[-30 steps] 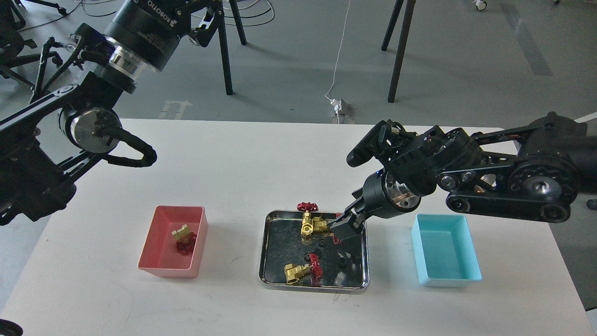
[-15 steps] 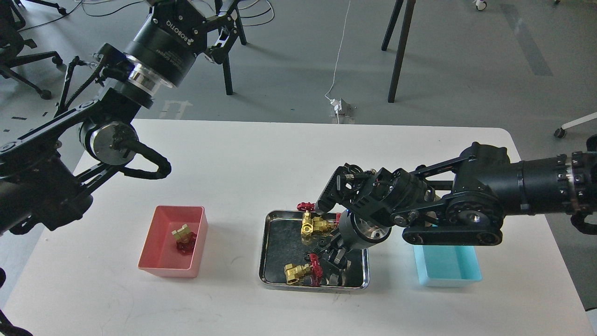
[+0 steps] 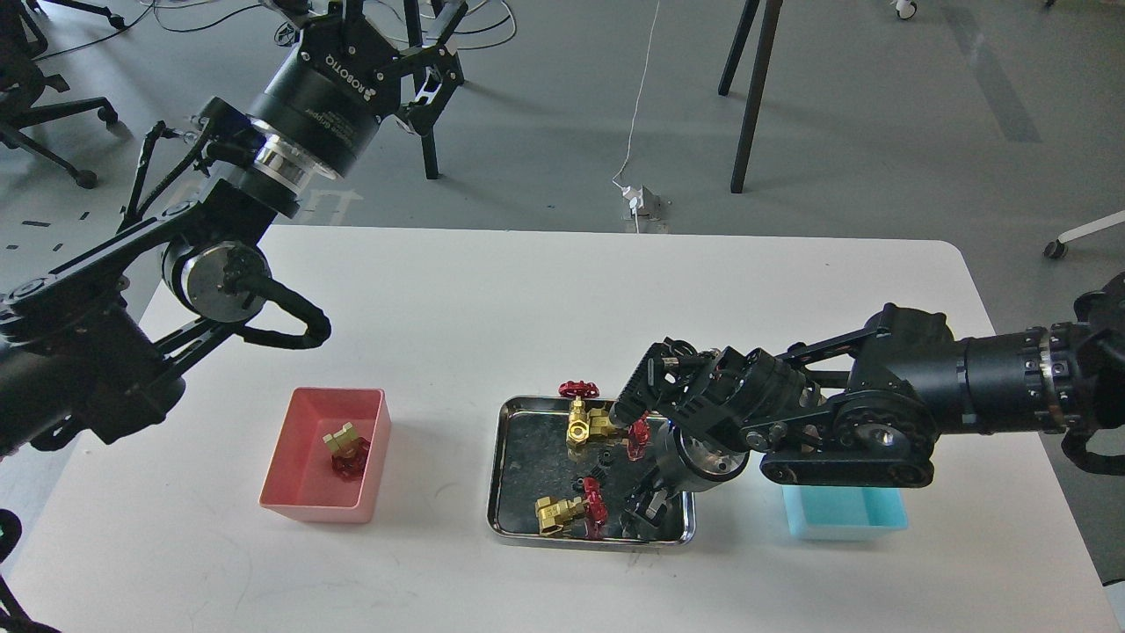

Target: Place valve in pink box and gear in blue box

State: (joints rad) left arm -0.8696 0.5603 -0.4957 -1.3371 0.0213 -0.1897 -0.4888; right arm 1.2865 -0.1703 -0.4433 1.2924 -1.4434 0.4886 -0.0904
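Note:
The steel tray (image 3: 497, 479) at mid-table holds a brass valve (image 3: 587, 427) with a red handwheel at its back. A second one lies beside it, and another valve (image 3: 561, 515) lies at the front. A small black gear (image 3: 604, 460) lies between them. My right gripper (image 3: 645, 510) points down into the tray's front right corner, fingers slightly apart, hiding what is under it. The pink box (image 3: 308, 508) on the left holds one valve (image 3: 345, 447). The blue box (image 3: 844, 519) is partly hidden under my right arm. My left gripper (image 3: 395, 40) is open, empty and raised high at the back left.
The white table top runs on below the tray and boxes, its front edge out of view. My right forearm (image 3: 835, 431) lies low across the table's right side. Chair and stand legs are on the floor behind the table.
My right gripper has moved from the tray's back, near the valves, forward and down into its front right corner, and the arm now covers much of the blue box. My left gripper has moved right.

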